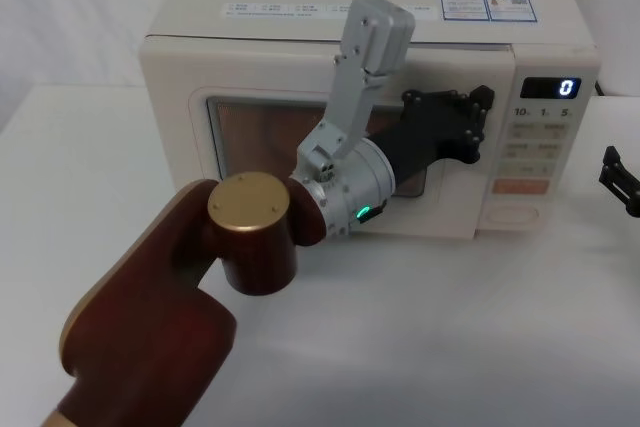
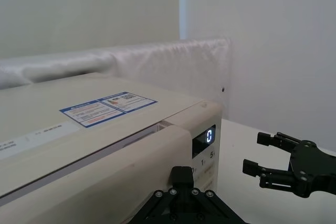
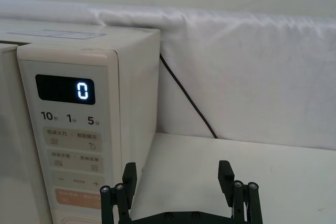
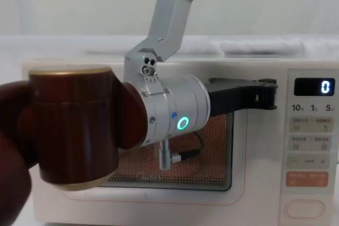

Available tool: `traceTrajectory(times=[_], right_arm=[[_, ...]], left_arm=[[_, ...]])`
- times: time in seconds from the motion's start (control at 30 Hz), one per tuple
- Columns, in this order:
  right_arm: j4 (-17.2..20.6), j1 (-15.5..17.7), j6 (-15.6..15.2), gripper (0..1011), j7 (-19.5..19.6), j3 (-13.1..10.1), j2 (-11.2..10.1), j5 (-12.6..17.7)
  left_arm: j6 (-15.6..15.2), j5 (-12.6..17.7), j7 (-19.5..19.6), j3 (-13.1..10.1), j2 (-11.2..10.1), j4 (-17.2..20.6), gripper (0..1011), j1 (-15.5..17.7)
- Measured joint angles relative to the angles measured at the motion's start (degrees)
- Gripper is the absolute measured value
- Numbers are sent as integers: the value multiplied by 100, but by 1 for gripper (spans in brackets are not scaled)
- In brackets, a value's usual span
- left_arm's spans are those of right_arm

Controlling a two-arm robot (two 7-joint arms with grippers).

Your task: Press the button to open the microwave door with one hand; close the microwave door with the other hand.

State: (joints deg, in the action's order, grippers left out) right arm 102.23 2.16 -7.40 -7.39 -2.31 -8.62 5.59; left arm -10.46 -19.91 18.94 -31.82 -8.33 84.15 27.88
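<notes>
Left gripper (image 1: 478, 112) reaches across the slightly open door (image 1: 250, 112), fingers near its upper right edge; can't tell if open or closed. Right gripper (image 3: 178, 179) is open, right of the microwave (image 1: 300, 22), apart from the button (image 4: 303, 208).

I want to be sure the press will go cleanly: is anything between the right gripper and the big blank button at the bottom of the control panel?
Nothing visible blocks it. The right gripper is off to the microwave's right, jaws open, with bare table between it and the button. The left gripper is at the microwave door, away from that path.
</notes>
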Motion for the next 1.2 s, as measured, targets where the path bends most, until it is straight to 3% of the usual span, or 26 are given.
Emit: traceTrajectory(times=[0.67, 1.2], right_arm=[[0, 0, 0, 1002, 0, 0, 0, 0], [0, 0, 0, 1002, 0, 0, 0, 0]], left_arm=[[26, 533, -106, -9, 118, -103, 0, 44], [69, 761, -148, 117, 224, -172, 0, 20]])
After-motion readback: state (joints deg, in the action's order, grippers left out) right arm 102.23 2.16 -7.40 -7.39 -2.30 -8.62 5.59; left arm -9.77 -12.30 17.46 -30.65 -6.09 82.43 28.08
